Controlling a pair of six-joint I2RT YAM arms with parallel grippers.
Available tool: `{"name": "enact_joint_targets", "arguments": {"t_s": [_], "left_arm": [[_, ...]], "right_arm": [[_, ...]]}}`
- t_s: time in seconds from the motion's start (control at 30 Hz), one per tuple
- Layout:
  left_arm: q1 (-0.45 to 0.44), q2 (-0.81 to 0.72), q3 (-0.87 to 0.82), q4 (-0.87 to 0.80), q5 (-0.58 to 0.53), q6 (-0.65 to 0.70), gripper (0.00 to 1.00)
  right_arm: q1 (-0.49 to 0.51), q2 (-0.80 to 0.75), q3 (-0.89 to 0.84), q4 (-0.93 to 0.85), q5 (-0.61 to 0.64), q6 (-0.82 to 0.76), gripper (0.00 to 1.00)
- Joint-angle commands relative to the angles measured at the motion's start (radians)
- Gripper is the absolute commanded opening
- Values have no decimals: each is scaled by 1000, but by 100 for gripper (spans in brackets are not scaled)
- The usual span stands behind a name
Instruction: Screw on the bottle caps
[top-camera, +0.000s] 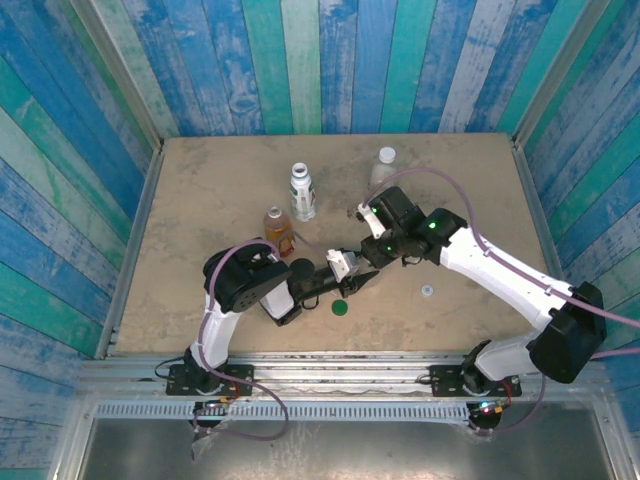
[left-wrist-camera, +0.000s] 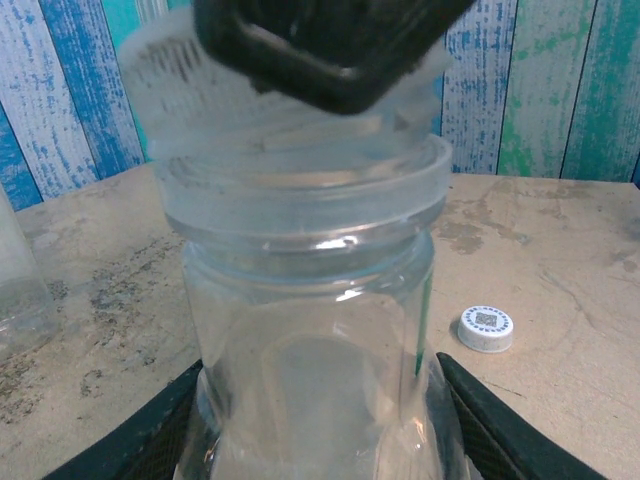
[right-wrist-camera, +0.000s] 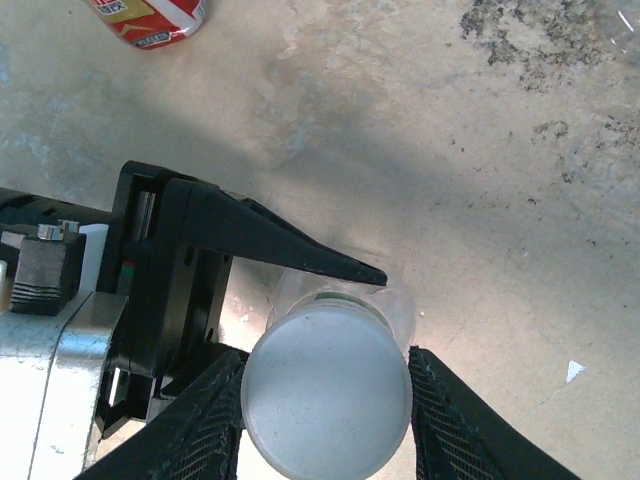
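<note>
You are seating white cap on clear bottle: right gripper pinching the cap, left gripper clamping the bottle. Lying loose, unfitted: green cap, second white cap.

— Anything legible?
— Hardly. Printed square code, perhaps a QR mark, atop the loose white cap on the counter.
— And labels?
— Red-and-yellow label on the amber bottle, lettering cropped, unreadable. Dark print on the white-labelled bottle, too small.
</note>
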Motion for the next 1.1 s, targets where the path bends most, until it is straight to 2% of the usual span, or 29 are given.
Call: {"name": "enact_joint_targets", "arguments": {"t_s": [0.0,0.17,0.27,0.4,0.43,0.57,0.7,1.07], "left_arm": [[-6,8,-19,-38,22,23,54],[-6,10,-17,-45,26,26,54],[-6,9,-16,-47,24,27,54],[-6,9,-16,-46,26,26,54],[-6,8,-16,-46,25,26,54],[-6,7,-18,-46,26,27,54],[-6,6,-18,-46,27,27,54],[-6,8,-19,-45,29,28,54]], "right_arm": [[1,-6,9,-27,-30,-8,46],[1,-41,15,-6,-28,-9,53],[1,-63,13,-2,-18,-4,62],[1,-92,5,7,21,10,64],[1,-96,3,7,35,18,63],[-3,-92,-15,1,69,29,47],[-11,-89,-43,2,70,37,39],[-28,-62,-93,16,73,38,33]]}}
